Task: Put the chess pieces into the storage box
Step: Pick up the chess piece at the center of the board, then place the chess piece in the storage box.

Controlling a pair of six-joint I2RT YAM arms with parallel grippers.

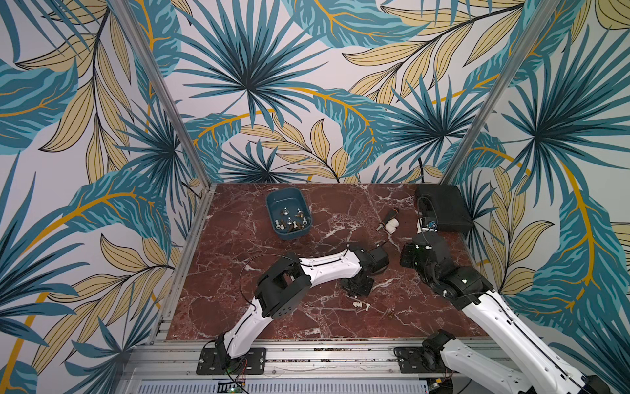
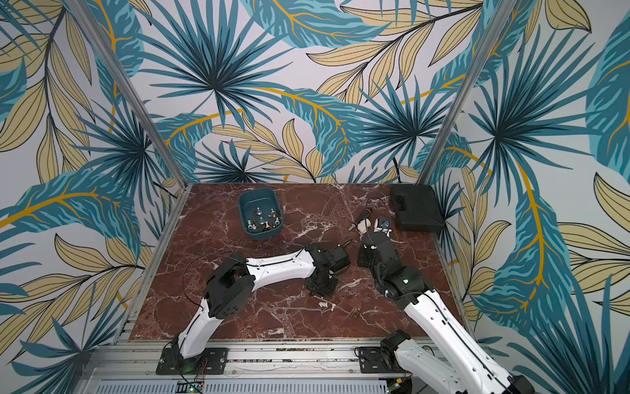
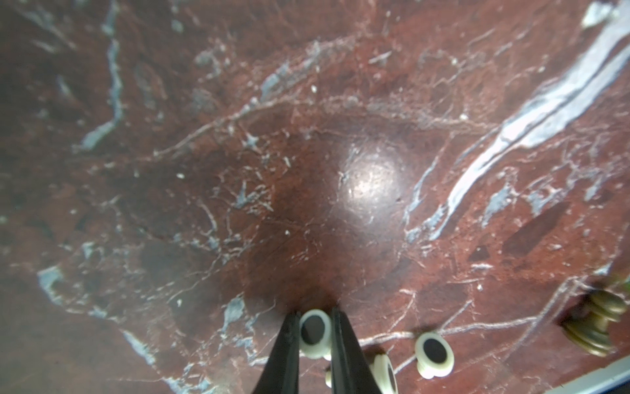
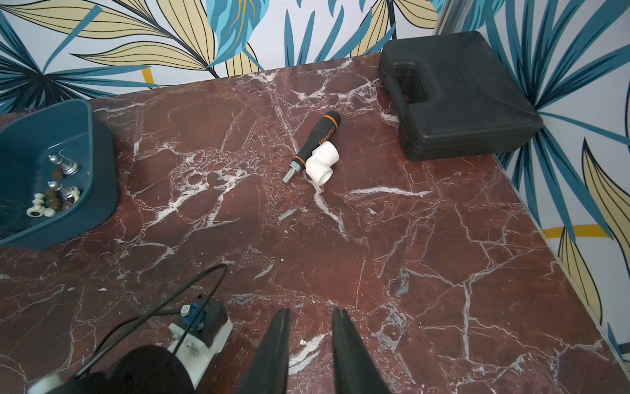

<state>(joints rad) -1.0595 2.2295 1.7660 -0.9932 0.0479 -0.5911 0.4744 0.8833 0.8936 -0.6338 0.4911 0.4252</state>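
In the left wrist view my left gripper point(image 3: 315, 315) is shut on a white chess piece point(image 3: 315, 332), whose dark-centred round base faces the camera, low over the marble. Two more white pieces point(image 3: 434, 354) point(image 3: 383, 373) lie just beside it, and a gold-brown piece point(image 3: 596, 324) lies further off. In a top view these white pieces point(image 1: 361, 305) lie near the front, next to the left gripper point(image 1: 354, 290). The teal storage box point(image 1: 284, 198) point(image 4: 102, 170) stands at the back left and holds several pieces. My right gripper point(image 4: 311, 312) hangs open and empty above bare marble.
A black-handled screwdriver point(image 4: 315, 143) and a white elbow fitting point(image 4: 322, 163) lie together at the back centre. A black hard case point(image 4: 456, 99) fills the back right corner. Patterned walls close in the table on three sides. The left arm point(image 1: 324, 266) stretches across the middle.
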